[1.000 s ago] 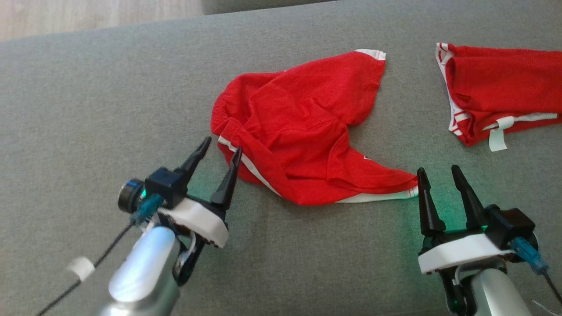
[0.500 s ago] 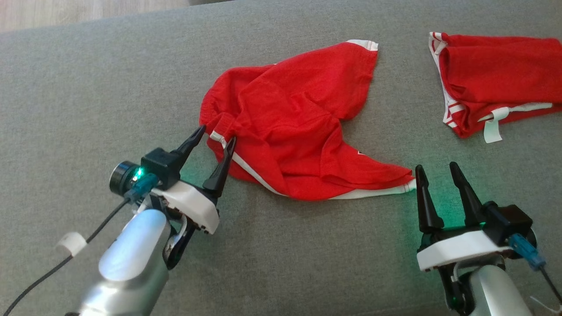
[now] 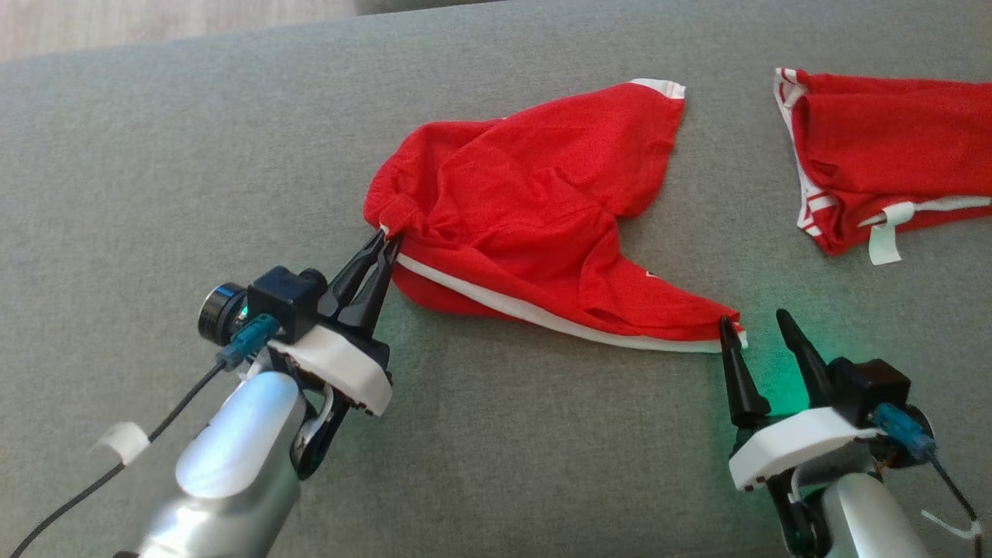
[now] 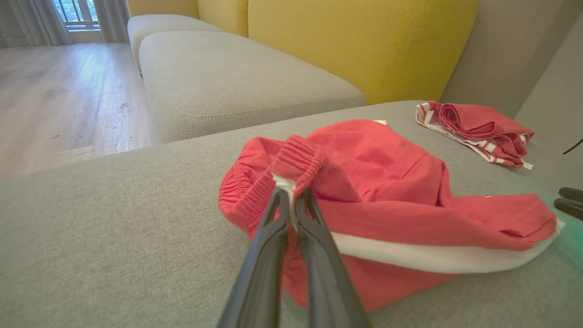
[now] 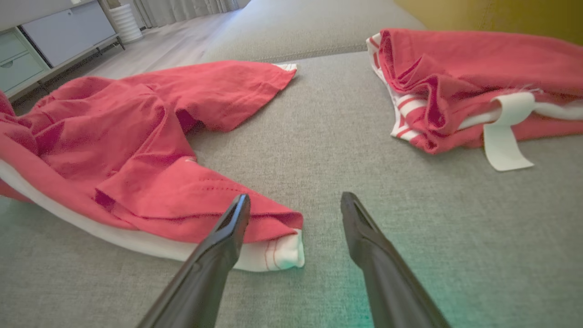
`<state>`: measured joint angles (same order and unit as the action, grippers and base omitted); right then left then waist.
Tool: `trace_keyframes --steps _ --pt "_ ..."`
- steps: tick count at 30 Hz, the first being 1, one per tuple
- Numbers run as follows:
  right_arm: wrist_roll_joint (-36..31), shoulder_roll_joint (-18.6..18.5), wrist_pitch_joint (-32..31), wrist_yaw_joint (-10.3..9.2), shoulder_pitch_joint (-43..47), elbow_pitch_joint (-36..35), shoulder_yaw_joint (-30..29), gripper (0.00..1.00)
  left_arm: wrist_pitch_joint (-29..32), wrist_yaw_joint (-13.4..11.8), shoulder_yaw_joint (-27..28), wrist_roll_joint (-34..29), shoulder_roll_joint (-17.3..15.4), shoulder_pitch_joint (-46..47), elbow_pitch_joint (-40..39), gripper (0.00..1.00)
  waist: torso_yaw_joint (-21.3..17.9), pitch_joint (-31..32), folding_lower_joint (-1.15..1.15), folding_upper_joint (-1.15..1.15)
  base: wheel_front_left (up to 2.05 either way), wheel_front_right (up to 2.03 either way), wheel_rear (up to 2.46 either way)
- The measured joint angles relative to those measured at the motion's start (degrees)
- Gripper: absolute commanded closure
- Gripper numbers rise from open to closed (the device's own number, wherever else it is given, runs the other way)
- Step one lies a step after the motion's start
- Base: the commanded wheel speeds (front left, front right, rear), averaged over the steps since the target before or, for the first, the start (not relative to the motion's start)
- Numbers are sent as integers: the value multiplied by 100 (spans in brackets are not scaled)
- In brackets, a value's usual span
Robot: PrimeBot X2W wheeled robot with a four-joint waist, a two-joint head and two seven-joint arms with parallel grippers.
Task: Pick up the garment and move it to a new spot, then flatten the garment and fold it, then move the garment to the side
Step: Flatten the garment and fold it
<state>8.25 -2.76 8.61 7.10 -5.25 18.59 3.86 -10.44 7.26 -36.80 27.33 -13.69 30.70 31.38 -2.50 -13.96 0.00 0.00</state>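
A crumpled red garment [image 3: 527,209] with white trim lies on the grey cushion [image 3: 155,170]. My left gripper [image 3: 385,242] is shut on its ribbed waistband at the left end, and in the left wrist view the pinched waistband [image 4: 296,159] bunches up above the closed gripper [image 4: 291,193]. My right gripper [image 3: 752,324] is open at the garment's right corner. In the right wrist view that white-edged corner [image 5: 278,250] lies between the spread fingers, close to the left one, with the gripper [image 5: 294,205] open around it.
A second red garment [image 3: 883,170] with white stripes and a loose white strap lies at the far right of the cushion. A yellow backrest [image 4: 364,41] and another grey seat [image 4: 237,77] stand behind. Wooden floor [image 4: 59,91] lies beyond the cushion's far edge.
My left gripper has closed on the waistband, pulling the cloth tight along the white trim. The right gripper has moved up to the garment's right corner, still open.
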Motion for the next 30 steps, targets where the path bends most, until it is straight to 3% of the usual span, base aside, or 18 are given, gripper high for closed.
trace_keyframes --steps 12,30 --pt "151 1 -799 0 28 323 -16 0 -149 -223 -7 43 30 -194 -268 100 313 119 0 0 0 0 0" --pt "157 -1 -1023 0 371 74 357 0 -157 -279 -30 158 34 -332 -196 100 172 355 0 0 0 0 0"
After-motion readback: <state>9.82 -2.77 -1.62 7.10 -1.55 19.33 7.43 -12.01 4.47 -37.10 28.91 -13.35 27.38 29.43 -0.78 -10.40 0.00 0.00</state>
